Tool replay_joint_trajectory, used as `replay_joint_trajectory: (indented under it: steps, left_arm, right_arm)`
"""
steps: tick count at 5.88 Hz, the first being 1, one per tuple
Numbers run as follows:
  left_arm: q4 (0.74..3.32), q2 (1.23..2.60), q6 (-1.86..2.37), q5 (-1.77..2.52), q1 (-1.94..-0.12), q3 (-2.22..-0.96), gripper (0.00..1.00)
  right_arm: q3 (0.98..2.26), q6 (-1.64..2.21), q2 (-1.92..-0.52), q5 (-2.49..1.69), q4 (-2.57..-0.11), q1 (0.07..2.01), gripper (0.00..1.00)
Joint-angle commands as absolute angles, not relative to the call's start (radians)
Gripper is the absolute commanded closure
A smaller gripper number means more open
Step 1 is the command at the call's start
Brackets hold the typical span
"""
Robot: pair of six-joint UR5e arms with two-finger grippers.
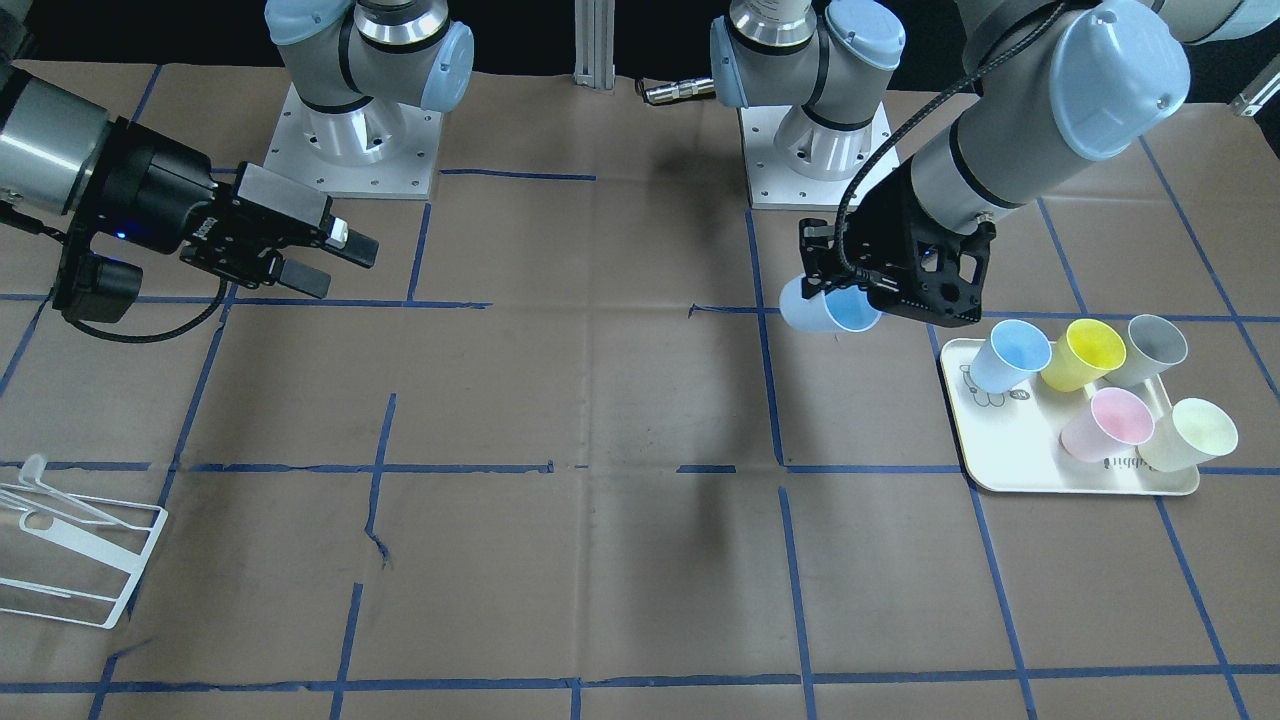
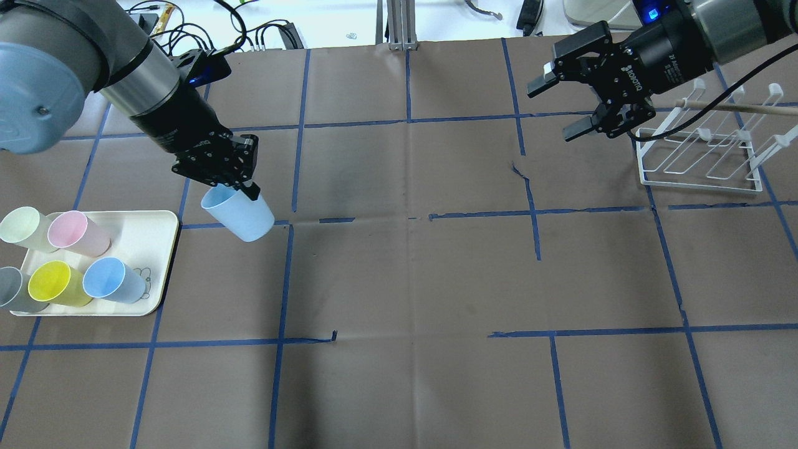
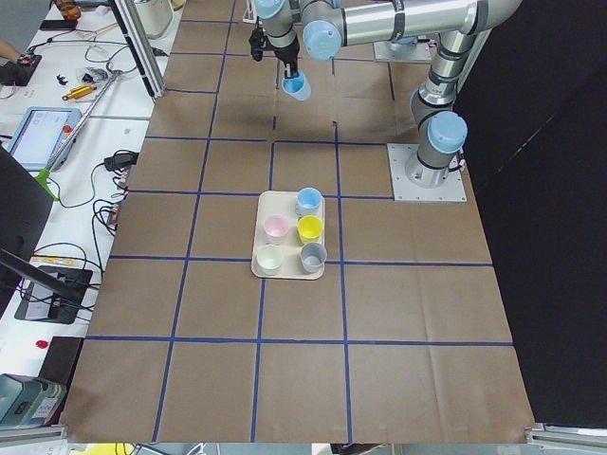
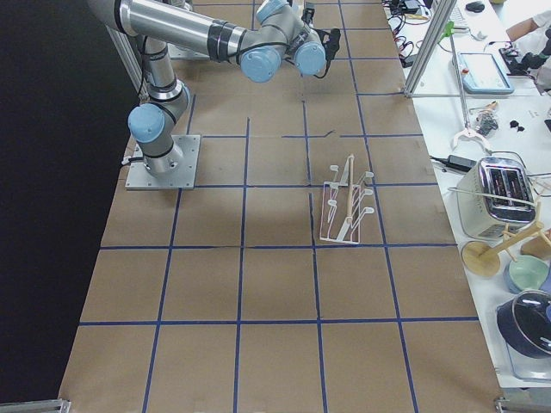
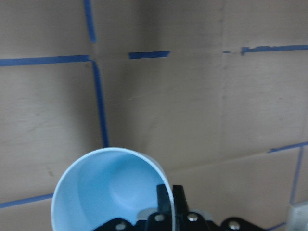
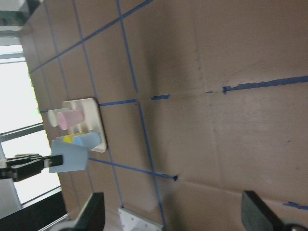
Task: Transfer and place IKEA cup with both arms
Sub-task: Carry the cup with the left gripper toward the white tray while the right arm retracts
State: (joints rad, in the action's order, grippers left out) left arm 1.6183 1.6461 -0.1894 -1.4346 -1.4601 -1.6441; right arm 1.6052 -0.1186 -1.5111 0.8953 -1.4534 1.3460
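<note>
My left gripper [image 2: 240,187] is shut on the rim of a light-blue IKEA cup [image 2: 240,215] and holds it in the air, right of the tray. The cup also shows in the front view [image 1: 828,308], in the left wrist view [image 5: 108,190], in the left side view [image 3: 297,87] and small in the right wrist view [image 6: 68,156]. A second light-blue cup [image 2: 112,280] stands on the cream tray [image 2: 161,249]. My right gripper [image 2: 561,103] is open and empty in the air, near the white rack [image 2: 704,156]; in the front view it [image 1: 340,262] is at the left.
The tray also holds a pink cup [image 2: 78,232], a yellow cup [image 2: 56,284], a pale green cup [image 2: 25,227] and a grey cup [image 2: 15,290]. The table is covered in brown paper with a blue tape grid. A wooden stick [image 2: 735,107] lies over the rack.
</note>
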Motion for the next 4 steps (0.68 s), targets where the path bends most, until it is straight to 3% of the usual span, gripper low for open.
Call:
replay_joint_trajectory:
  steps: [1,4]
  left_arm:
    - [1.482,1.719,-0.198,-1.709,-1.407,-1.651,0.96]
    - [1.247,1.819,-0.593,-1.713,-1.246,-1.667,1.00]
  right_arm:
    - [1.605,0.099,-1.513,1.280,-1.671,1.536,0.00]
    - [1.600,0.106,-1.513,1.519,-1.749,1.580,0.00]
